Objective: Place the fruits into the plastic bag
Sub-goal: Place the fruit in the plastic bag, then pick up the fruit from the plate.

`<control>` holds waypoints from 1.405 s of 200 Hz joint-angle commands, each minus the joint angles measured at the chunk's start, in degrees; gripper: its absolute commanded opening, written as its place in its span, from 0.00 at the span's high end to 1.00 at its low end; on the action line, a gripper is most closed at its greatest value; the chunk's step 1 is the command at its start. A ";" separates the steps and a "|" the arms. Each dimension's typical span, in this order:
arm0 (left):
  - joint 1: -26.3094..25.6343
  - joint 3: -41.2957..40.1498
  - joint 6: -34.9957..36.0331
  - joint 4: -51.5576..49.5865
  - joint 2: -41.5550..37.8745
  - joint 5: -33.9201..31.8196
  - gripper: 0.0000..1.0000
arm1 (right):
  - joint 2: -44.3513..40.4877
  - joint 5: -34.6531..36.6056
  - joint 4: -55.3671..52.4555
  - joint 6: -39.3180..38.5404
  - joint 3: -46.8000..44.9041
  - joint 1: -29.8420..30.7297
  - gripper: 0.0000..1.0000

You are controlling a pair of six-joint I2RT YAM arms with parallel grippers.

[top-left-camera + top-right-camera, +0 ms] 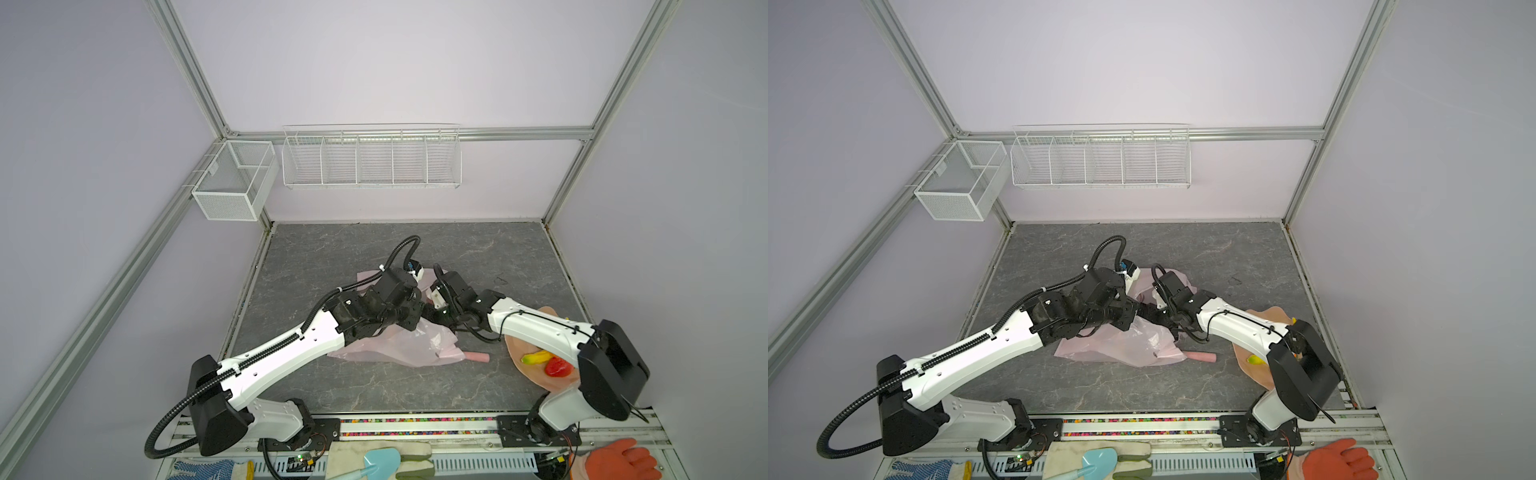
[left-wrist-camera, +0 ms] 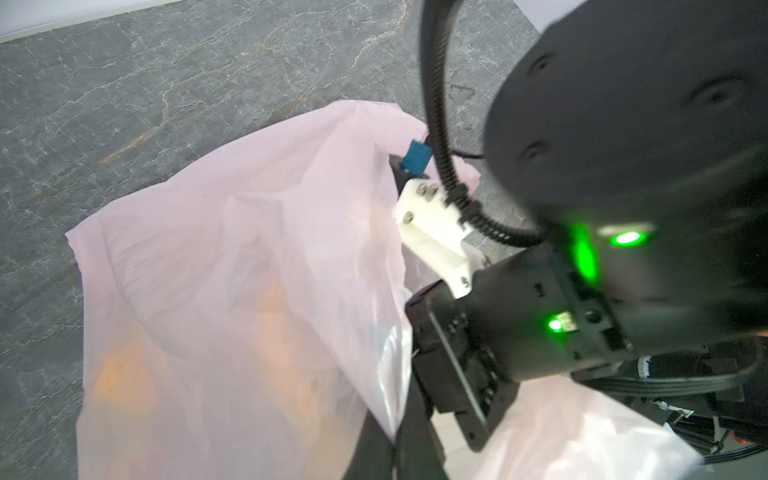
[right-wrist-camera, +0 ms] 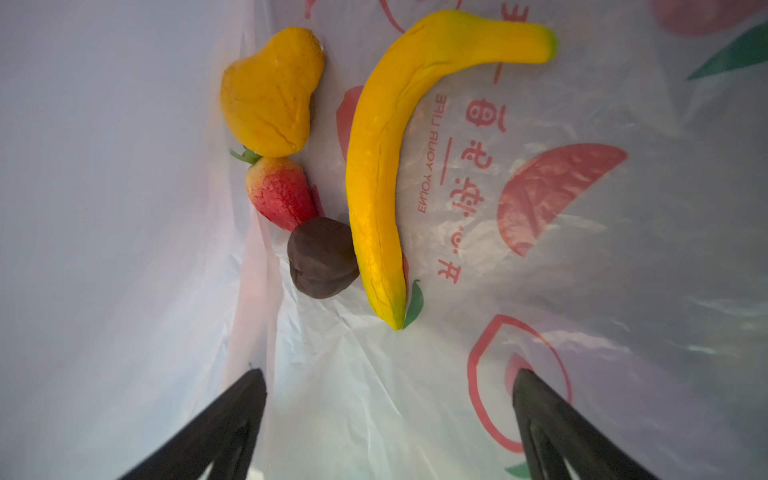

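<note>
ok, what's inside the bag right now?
Right wrist view shows a banana, a strawberry, a lumpy orange-yellow fruit and a dark brown round fruit lying in the bag, with the open right gripper inside too. Anything in folds outside that view is hidden.

The left claw was partly visible in the left wrist view. The right arm covered much of the tan wavy-edged plate (image 1: 517, 349).

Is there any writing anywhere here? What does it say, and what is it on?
"ENJOY YOUR LIFE": red print on the plastic bag, seen mirrored from inside; the last word is less clear.
Red Chinese characters beside it: mirrored, and I cannot read them.
Nothing else is legible.
</note>
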 commanded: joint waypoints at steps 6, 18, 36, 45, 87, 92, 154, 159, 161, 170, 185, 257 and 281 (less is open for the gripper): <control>-0.18 -0.63 -0.93 -0.22 -1.00 -0.70 1.00 | -4.92 4.17 -6.82 -3.71 -0.87 -1.73 0.06; -0.21 -0.62 -0.88 0.01 -0.82 -0.64 1.00 | -6.90 5.37 -9.13 -4.74 -1.09 -2.59 0.06; -0.18 -0.60 -0.86 0.30 -0.60 -0.23 1.00 | -9.72 7.63 -12.34 -5.96 -1.64 -3.81 0.07; -0.18 -0.52 -0.90 0.36 -0.40 -0.02 1.00 | -11.09 9.25 -14.16 -6.61 -1.57 -4.23 0.08; -0.18 -0.52 -0.18 1.00 -0.20 1.57 1.00 | -15.29 20.96 -23.18 -7.34 0.14 -5.00 0.11; -0.21 -0.56 -0.10 1.08 -0.27 1.67 1.00 | -15.67 22.20 -23.67 -7.48 0.25 -5.14 0.11; -0.18 -0.17 0.02 1.06 0.02 1.76 1.00 | -17.34 35.71 -33.99 -6.95 2.98 -6.23 0.11; -0.18 -0.18 0.05 1.02 0.03 1.76 1.00 | -17.20 36.78 -35.18 -6.85 3.22 -6.43 0.11; -0.18 -0.17 0.02 1.02 0.06 1.76 1.00 | -17.18 36.96 -35.39 -6.86 3.29 -6.53 0.11; -0.18 -0.18 0.07 1.02 -0.01 1.75 1.00 | -16.86 39.18 -37.62 -6.57 3.59 -6.91 0.11; -0.18 0.01 0.16 0.85 0.10 1.72 1.00 | -16.80 41.91 -40.67 -5.53 3.36 -8.17 0.11; -0.18 -0.16 0.06 1.61 0.05 2.11 1.00 | -18.01 50.39 -48.82 0.52 -0.97 -21.72 0.11; -0.18 -0.04 0.44 1.38 0.12 2.20 1.00 | -19.41 51.73 -48.24 2.01 -4.27 -26.76 0.10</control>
